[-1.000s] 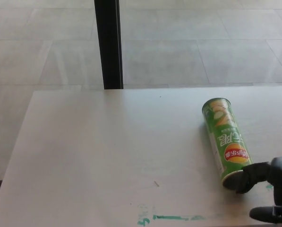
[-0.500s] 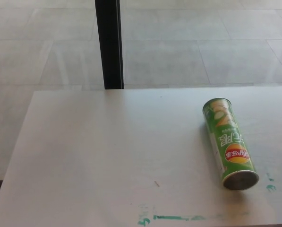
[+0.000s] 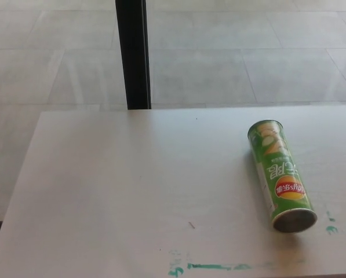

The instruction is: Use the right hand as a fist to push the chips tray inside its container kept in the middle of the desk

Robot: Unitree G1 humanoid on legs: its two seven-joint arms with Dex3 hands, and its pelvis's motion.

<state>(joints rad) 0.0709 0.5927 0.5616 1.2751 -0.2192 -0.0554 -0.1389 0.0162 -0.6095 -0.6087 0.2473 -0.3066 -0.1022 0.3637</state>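
Observation:
A green chips can [image 3: 280, 174] lies on its side on the right part of the pale desk [image 3: 132, 191]. Its near end [image 3: 294, 220] faces the front edge and looks flush, with no tray sticking out. Its far end points away from me. Neither of my hands shows in the head view.
Green paint marks [image 3: 210, 267] run along the desk's front edge, with a few dabs [image 3: 331, 229] right of the can. A black post [image 3: 133, 55] stands behind the desk's back edge. Grey tiled floor lies beyond.
A second ago my right hand was at the can's near end at the lower right. It has since drawn back out of the picture. The can has stayed put.

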